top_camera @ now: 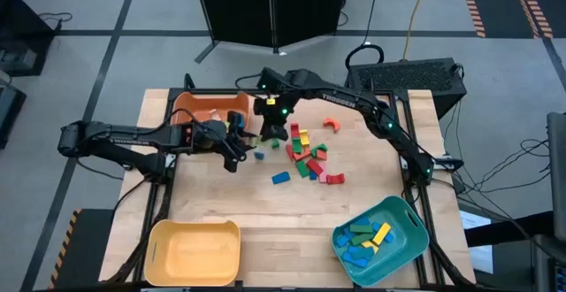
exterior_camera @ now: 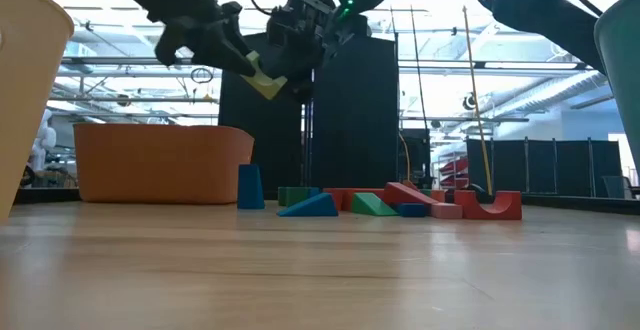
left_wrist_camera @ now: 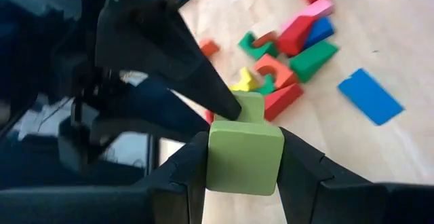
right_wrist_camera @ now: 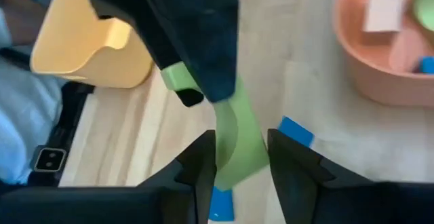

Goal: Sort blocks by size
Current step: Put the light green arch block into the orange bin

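A light green block (left_wrist_camera: 244,159) is up in the air above the table, between the orange bin (top_camera: 208,106) and the heap of blocks (top_camera: 305,155). My left gripper (left_wrist_camera: 244,149) comes in from the table's left and is shut on it. My right gripper (right_wrist_camera: 241,156) meets it from the far right, and its fingers stand close on either side of the block's other end (right_wrist_camera: 237,139). The low view shows the block (exterior_camera: 265,78) high between the two grippers. The heap's red, green, yellow and blue blocks lie on the tabletop. My left gripper pinches the green block by two opposite flat sides (left_wrist_camera: 211,157), one finger on each. The fingers slant downward from the table's left. The block is lifted clear of the table, and its far end sticks out beyond the fingertips. My right gripper: I cannot tell whether its fingers (right_wrist_camera: 203,163) touch the block's end.
The orange bin holds a few blocks. A yellow bin (top_camera: 195,252) stands at the near left, and a teal bin (top_camera: 416,226) with blue, green and yellow blocks at the near right. Loose blue blocks (top_camera: 280,177) lie below the grippers, and a red arch (top_camera: 332,126) lies farther right.
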`<state>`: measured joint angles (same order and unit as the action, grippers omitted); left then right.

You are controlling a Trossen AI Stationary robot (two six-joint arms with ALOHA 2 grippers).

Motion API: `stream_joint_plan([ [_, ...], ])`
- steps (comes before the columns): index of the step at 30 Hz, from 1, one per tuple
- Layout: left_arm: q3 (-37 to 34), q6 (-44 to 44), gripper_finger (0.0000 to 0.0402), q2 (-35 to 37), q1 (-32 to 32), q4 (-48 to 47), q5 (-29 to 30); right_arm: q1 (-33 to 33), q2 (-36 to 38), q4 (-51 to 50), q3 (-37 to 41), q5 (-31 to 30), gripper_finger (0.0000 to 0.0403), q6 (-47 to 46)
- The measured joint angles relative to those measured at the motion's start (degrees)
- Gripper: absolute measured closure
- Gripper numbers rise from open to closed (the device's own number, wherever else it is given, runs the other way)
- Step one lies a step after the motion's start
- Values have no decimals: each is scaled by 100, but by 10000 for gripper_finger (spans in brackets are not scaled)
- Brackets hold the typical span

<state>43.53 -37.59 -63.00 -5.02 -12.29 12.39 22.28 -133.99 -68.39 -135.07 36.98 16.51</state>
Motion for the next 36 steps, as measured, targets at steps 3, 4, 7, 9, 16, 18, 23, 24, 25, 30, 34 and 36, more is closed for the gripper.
stream_joint_plan([
  [3, 1, 146, 273, 3, -127, -64, 125, 145, 2, -63, 3, -244, 278, -231],
  [4, -3, 199, 273, 35, -184, -196, 220, 187, 12, -312, 41, -533, 278, -244],
  [7, 20, 386, 273, 48, -364, -206, 229, 336, -17, -267, 67, -1267, 278, -261],
  [9, -4, 530, 273, 44, -512, -412, 229, 338, 52, -400, 58, -1963, 278, -484],
  [16, -2, 983, 273, 39, -853, -581, 380, 368, 35, -275, 124, -2963, 277, -753],
  [18, 0, 1169, 273, 39, -953, -686, 589, 311, 63, -102, 265, -3044, 277, -749],
  [23, 0, 1667, 273, 51, -1181, -1187, 1107, 198, 48, 452, 820, -3398, 277, -773],
  [24, 0, 1754, 273, 57, -1227, -1262, 1171, 176, 48, 571, 936, -3457, 277, -755],
  [25, 0, 1827, 273, 57, -1273, -1301, 1188, 155, 48, 607, 1042, -3522, 277, -716],
  [30, 0, 2078, 273, 57, -1566, -1466, 1156, -7, 48, 1073, 1629, -3712, 277, 43],
  [34, 0, 2212, 273, 57, -1879, -1487, 836, -63, 48, 1287, 1907, -3716, 277, 792],
  [36, 0, 2305, 273, 57, -2058, -1486, 742, -61, 48, 1378, 1952, -3723, 277, 1084],
])
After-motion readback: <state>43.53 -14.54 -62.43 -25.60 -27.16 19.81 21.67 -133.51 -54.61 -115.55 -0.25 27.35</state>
